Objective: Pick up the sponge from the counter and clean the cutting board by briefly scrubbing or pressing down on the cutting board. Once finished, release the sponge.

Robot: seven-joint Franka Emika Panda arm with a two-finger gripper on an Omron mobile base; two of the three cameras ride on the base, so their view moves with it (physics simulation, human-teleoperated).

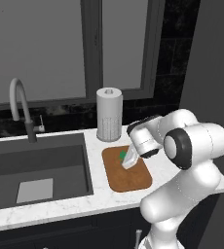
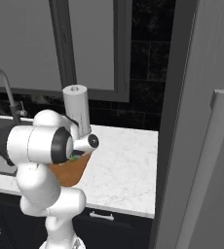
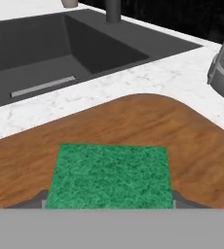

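The green sponge (image 3: 111, 177) lies flat on the brown cutting board (image 3: 133, 121), near the board's end closest to the paper towel roll. My gripper (image 3: 109, 202) reaches down onto it, and a dark fingertip (image 3: 38, 199) presses against each side of the sponge, so the gripper is shut on it. From the left base view, the gripper (image 1: 129, 160) stands tilted over the sponge (image 1: 122, 155) at the rear of the cutting board (image 1: 131, 177). In the right base view, my arm covers most of the board (image 2: 72, 174); a sliver of the sponge (image 2: 75, 157) shows. The white marble counter (image 3: 133, 80) surrounds the board.
A dark sink basin (image 1: 36, 165) lies left of the board, with a pale grey flat piece (image 1: 34, 189) inside and a faucet (image 1: 21, 107) behind. A paper towel roll (image 1: 109, 114) stands just behind the board. A tall dark cabinet (image 2: 201, 121) borders the counter on the right.
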